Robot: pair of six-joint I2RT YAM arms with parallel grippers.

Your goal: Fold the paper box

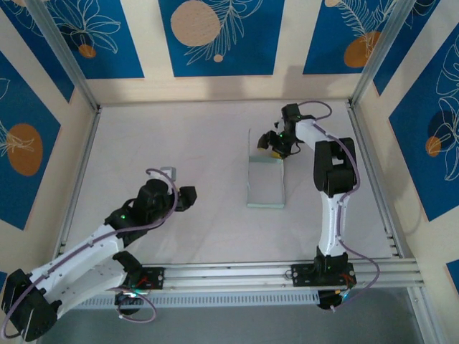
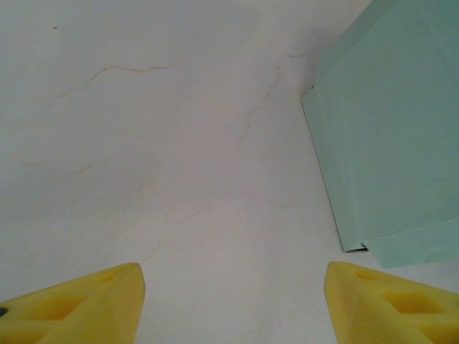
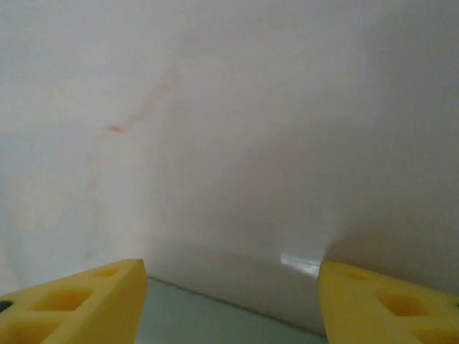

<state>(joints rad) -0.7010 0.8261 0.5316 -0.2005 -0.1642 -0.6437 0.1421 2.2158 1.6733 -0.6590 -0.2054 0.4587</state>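
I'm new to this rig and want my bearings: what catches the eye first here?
The pale green paper box lies flat right of the table centre, with a flap raised at its far end. The right gripper hovers open at that far end. The left gripper sits open to the box's left, apart from it.

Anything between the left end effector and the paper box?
Nothing. The top view shows only bare table between the left end effector and the paper box. The left wrist view shows the same bare stretch.
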